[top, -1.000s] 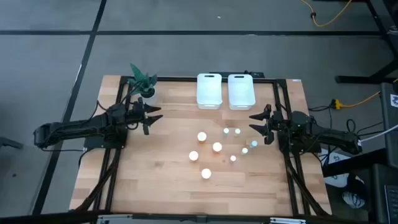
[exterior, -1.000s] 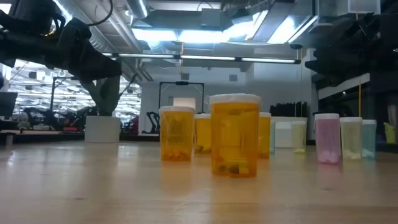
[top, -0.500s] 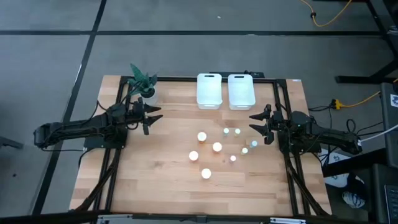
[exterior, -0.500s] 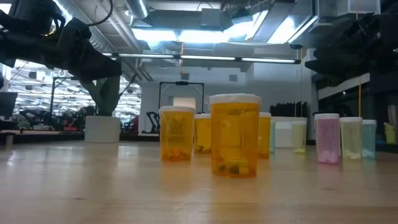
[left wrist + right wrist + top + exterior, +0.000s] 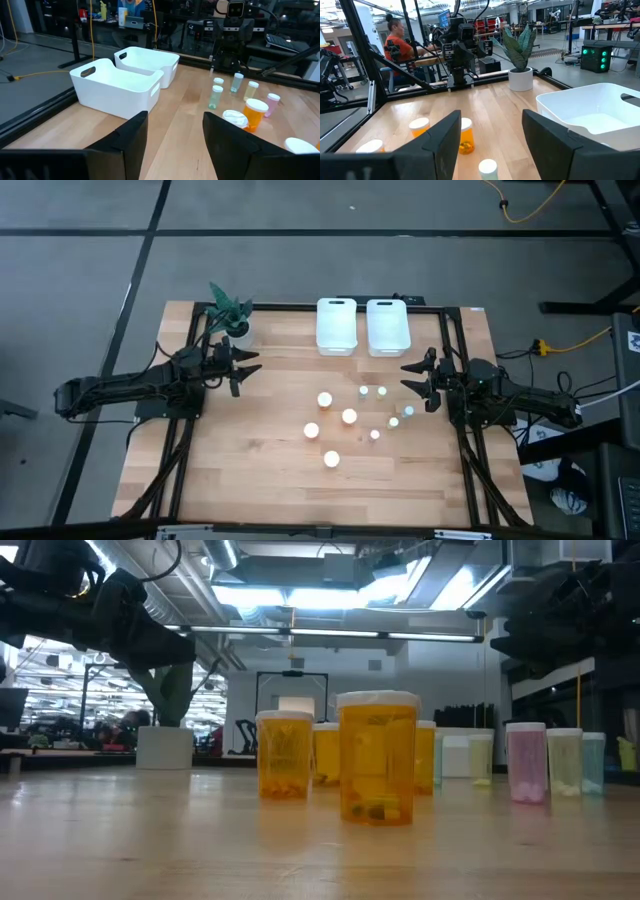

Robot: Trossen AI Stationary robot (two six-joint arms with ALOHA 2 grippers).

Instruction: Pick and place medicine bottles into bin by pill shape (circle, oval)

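Observation:
Several medicine bottles with white caps stand upright on their bases mid-table: larger orange ones (image 5: 331,459), (image 5: 311,430), (image 5: 349,416), (image 5: 325,399) and smaller pastel ones (image 5: 375,435), (image 5: 394,421), (image 5: 409,411), (image 5: 381,391), (image 5: 364,391). The low view shows an orange bottle (image 5: 377,771) nearest and a pink one (image 5: 526,762) to the right. My left gripper (image 5: 250,364) is open and empty at the table's left, near the plant. My right gripper (image 5: 410,378) is open and empty at the table's right, close to the pastel bottles.
Two white bins (image 5: 336,326), (image 5: 388,327) stand side by side at the far edge, also in the left wrist view (image 5: 116,87). A potted green plant (image 5: 230,311) stands at the far left corner. A person (image 5: 396,44) sits beyond the table.

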